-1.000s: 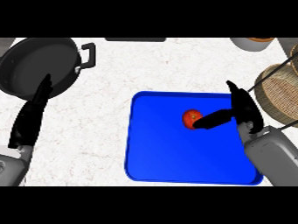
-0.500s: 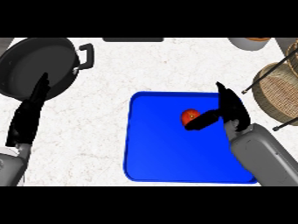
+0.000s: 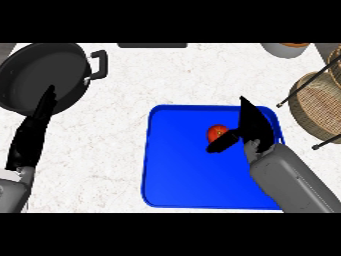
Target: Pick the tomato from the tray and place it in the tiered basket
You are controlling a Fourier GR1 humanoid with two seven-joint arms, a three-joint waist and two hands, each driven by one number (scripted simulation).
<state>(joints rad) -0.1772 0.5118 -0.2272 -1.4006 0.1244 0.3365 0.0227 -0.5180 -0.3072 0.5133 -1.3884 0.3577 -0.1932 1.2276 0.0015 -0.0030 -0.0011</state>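
Note:
A small red tomato (image 3: 216, 132) lies on the blue tray (image 3: 180, 170), in its upper middle part. My right hand (image 3: 253, 125) hovers over the tray just right of the tomato, fingers straight and pointing away, thumb reaching left under the tomato and hiding its lower right side. The hand is open and holds nothing. The tiered wicker basket (image 3: 326, 102) on a dark wire frame stands at the right edge. My left hand (image 3: 31, 135) rests open at the left, fingers straight, lying over the edge of a pan.
A dark grey pan (image 3: 44, 75) with side handles sits at the upper left. An orange-filled bowl (image 3: 285, 48) shows at the top right, and a dark flat object (image 3: 152, 45) at the top centre. Marbled white counter lies between pan and tray.
My right hand and forearm have shifted left toward the tomato, the thumb now reaching under it. The left hand has not moved.

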